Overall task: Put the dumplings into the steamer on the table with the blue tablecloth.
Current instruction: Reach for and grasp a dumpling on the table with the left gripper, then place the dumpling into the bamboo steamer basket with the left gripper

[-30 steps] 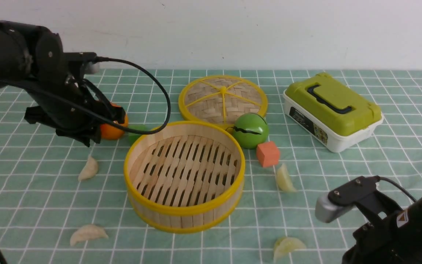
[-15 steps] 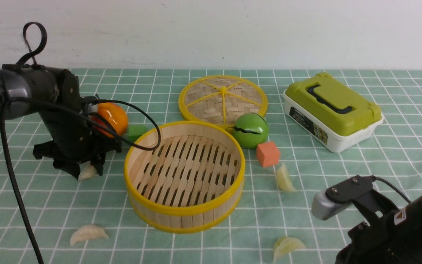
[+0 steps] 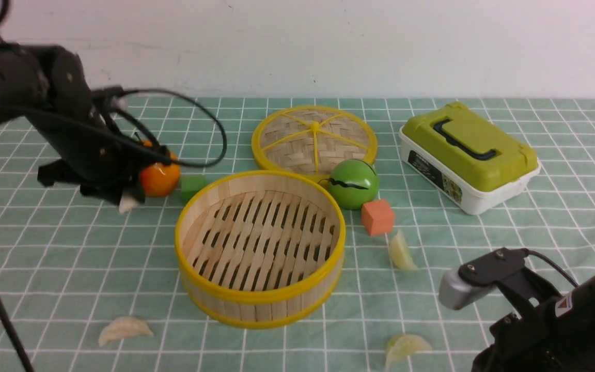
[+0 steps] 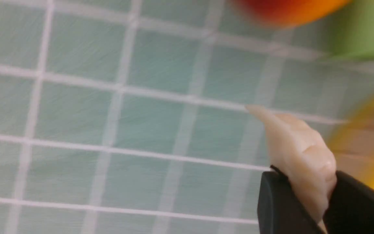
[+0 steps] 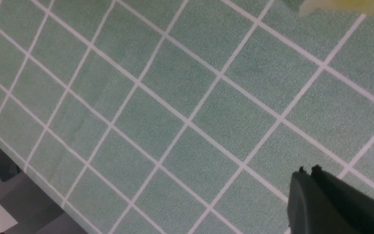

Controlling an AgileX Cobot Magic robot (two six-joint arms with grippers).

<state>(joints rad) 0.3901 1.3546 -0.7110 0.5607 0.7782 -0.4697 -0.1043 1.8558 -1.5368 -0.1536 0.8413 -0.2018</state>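
One desk, wholly clad in the blue tablecloth, carries the scene.

Steamer: upright at centre, its slats bare; none of the four dumplings is inside. Its wall stands tall, so a low carry would probably strike the rim, shoving the basket or knocking the load free.

Left arm: raised on the steamer's left. Its jaws are clenched on one dumpling, held clear of the cloth.

Right arm: low at the near right. Its jaws are pressed together on nothing.

Orange fruit and green cube: both lie near the held dumpling, towards the steamer. A sweep straight across could nudge either one.

Held dumpling, left wrist view: gripped at one end only, with most of the crescent jutting free. Such a bite is likely to let it pivot or slip under a quick swing. An early release would drop it outside the wall.

Loose dumplings on the cloth: near-left dumpling, near-right dumpling, and right dumpling just beside the orange cube.
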